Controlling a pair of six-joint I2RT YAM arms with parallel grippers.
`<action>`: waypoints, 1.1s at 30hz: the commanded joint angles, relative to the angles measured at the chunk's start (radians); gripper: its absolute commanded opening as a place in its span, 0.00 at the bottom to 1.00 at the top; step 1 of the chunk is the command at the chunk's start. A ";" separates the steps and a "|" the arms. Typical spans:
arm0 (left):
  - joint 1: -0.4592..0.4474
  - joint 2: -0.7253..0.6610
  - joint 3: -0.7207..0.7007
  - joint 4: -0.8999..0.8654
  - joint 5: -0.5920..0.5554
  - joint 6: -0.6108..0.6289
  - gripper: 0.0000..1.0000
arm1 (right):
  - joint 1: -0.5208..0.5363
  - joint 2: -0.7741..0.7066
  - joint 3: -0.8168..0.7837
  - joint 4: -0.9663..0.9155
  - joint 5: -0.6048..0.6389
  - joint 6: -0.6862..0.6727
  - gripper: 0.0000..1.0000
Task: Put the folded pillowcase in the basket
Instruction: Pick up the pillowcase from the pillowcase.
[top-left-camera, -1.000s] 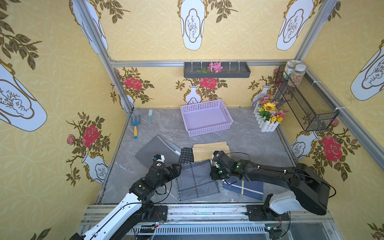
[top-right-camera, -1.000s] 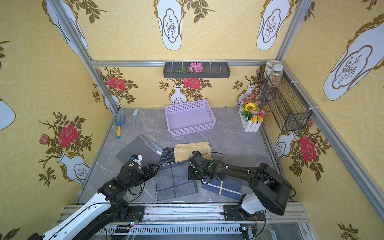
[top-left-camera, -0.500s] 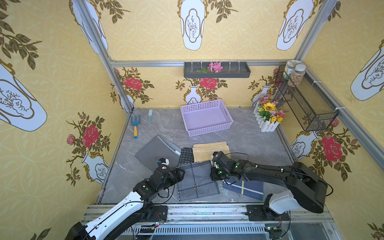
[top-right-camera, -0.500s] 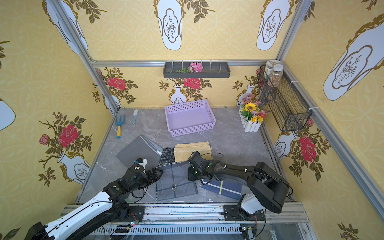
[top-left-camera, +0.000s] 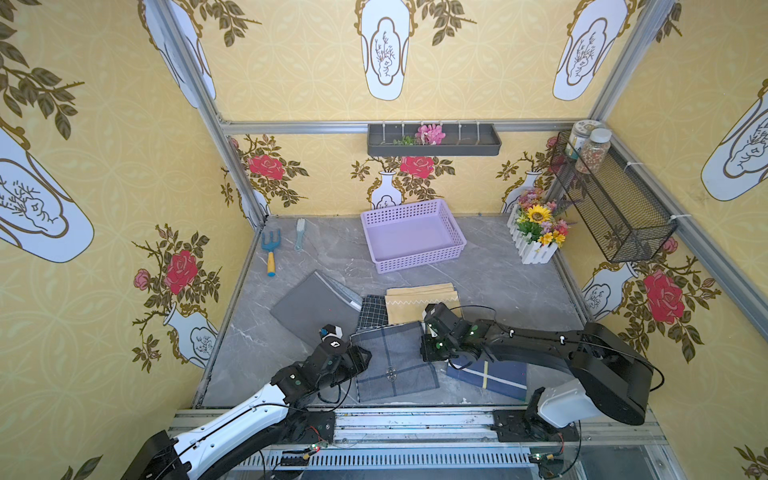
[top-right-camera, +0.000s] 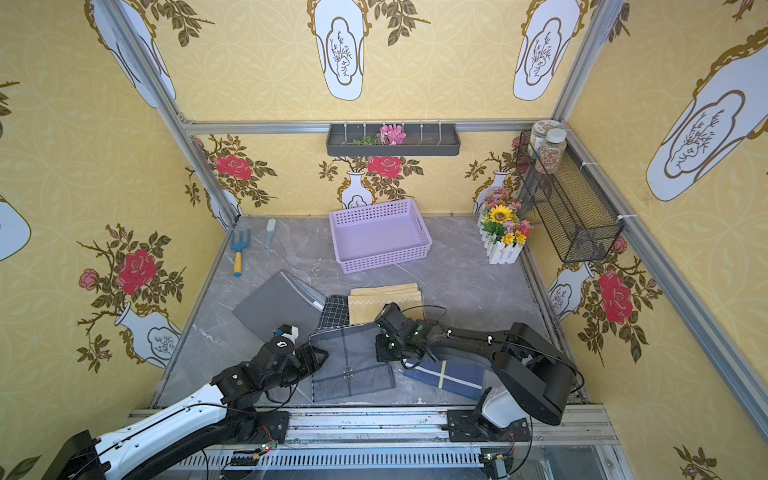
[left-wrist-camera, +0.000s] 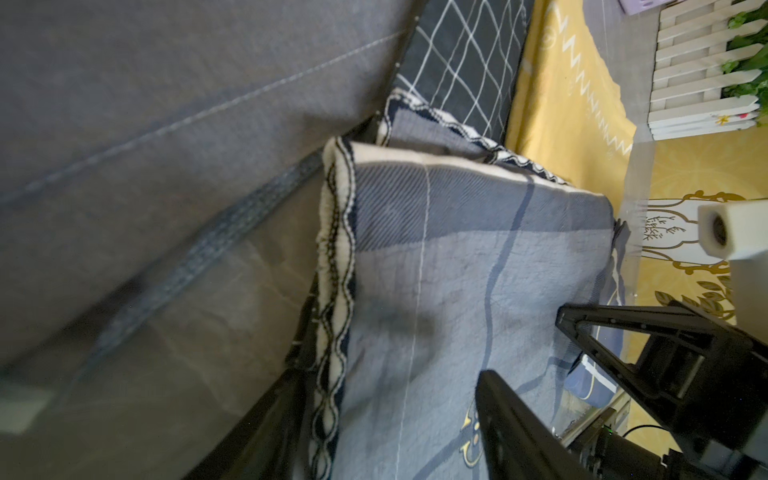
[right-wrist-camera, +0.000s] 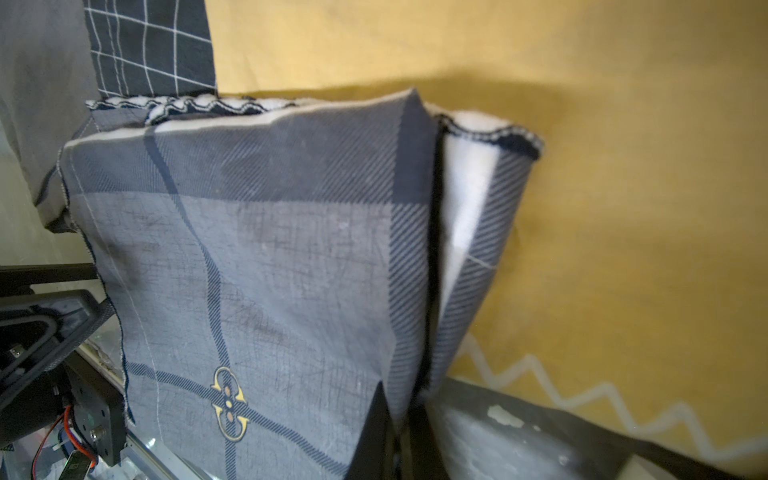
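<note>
**Folded pillowcase** (top-left-camera: 395, 361) (top-right-camera: 351, 361), grey-blue plaid, lies flat on the table (top-left-camera: 498, 274), well apart from the basket (top-left-camera: 415, 259) (top-right-camera: 382, 262). Its far edge overlaps the yellow cloth (top-left-camera: 419, 301) and the checked cloth (top-left-camera: 372, 309), which lie between it and the basket. The outline is near-square, so the long axis is hard to call; the printed emblem sits toward the end away from the basket.

**Right gripper** (top-left-camera: 426, 349) (right-wrist-camera: 399, 415) is pinched closed on one side edge, raising a fold.

**Left gripper** (top-left-camera: 360, 355) (left-wrist-camera: 392, 370) straddles the opposite, scalloped hem with jaws apart, clamping nothing.

**Change over the last second:** the left gripper has slid along that hem, away from the basket; the pillowcase and right gripper are unmoved.

**Hidden:** in both top views the right fingertips are covered by the gripper body. The navy cloth (top-left-camera: 490, 378) is partly under the right arm.
</note>
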 joint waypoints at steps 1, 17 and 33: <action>-0.012 -0.005 -0.012 0.012 0.007 -0.022 0.67 | -0.001 0.003 0.004 -0.010 0.002 -0.002 0.00; -0.081 -0.021 -0.037 0.013 -0.017 -0.080 0.43 | -0.001 0.007 -0.001 -0.005 0.000 0.003 0.01; -0.087 -0.082 0.012 -0.033 -0.059 -0.070 0.00 | 0.000 -0.075 0.008 -0.043 -0.002 -0.007 0.02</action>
